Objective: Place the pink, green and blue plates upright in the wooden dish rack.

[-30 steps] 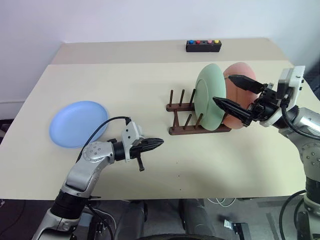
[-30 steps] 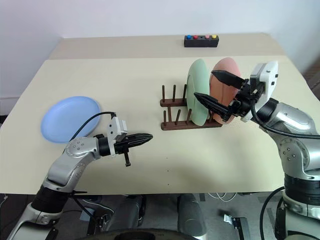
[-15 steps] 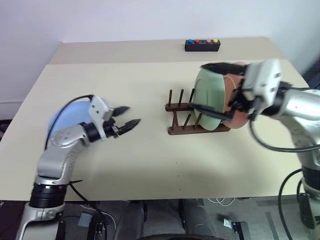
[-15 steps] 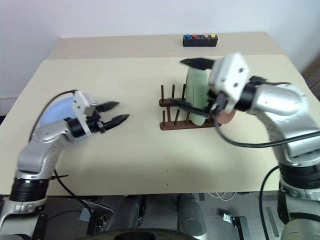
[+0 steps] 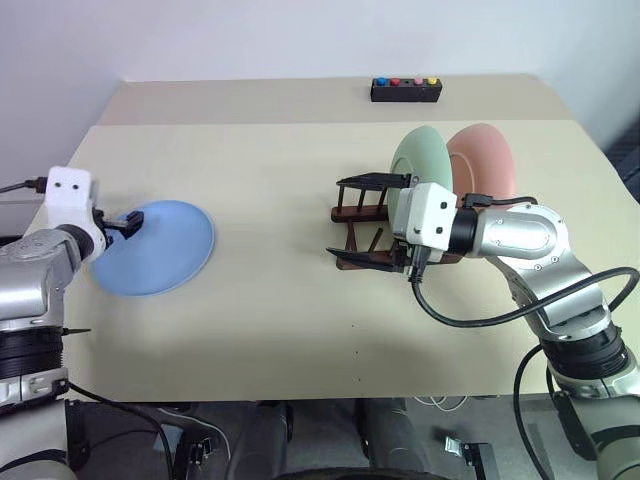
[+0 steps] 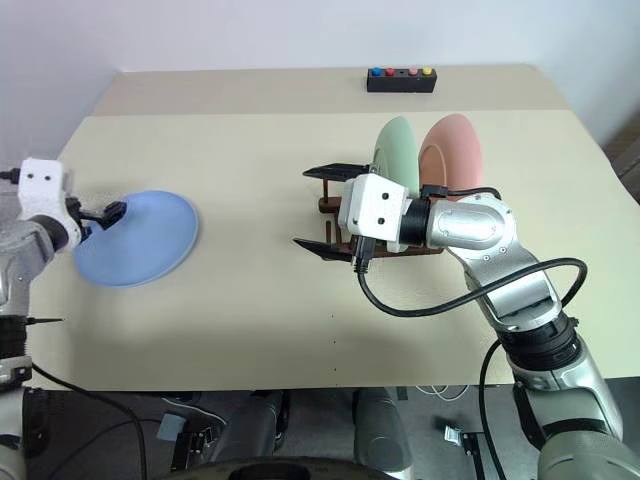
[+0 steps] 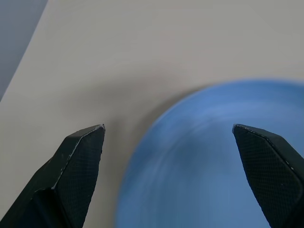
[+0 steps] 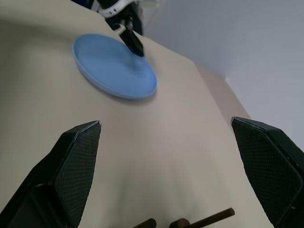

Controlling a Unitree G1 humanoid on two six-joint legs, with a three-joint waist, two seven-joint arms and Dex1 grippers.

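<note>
Plates first: I see the green plate (image 5: 418, 168) and the pink plate (image 5: 483, 160) standing upright in the wooden dish rack (image 5: 352, 212), green to the left of pink, both at the rack's right end. Several bare pegs stand free at the rack's left end. The blue plate (image 5: 158, 247) lies flat on the table (image 5: 270, 320), far to the left and well apart from the rack.

On my left side, the left gripper (image 5: 126, 223) sits at the blue plate's left rim with its fingers spread wide. From the left wrist view I see the two fingers (image 7: 78, 164) parted over the plate's near edge, with bare table on one side and blue surface between them. I cannot tell whether a fingertip touches the rim; nothing is held.

On my right side, the right gripper (image 5: 362, 220) points left across the front of the rack, its fingers wide apart, one above the pegs and one low by the front base bar. It holds nothing. Its wrist view looks over the table toward the blue plate (image 8: 114, 66), with a couple of peg tips showing near the fingers.

A small black box with coloured buttons (image 5: 406, 90) rests at the table's far edge.
</note>
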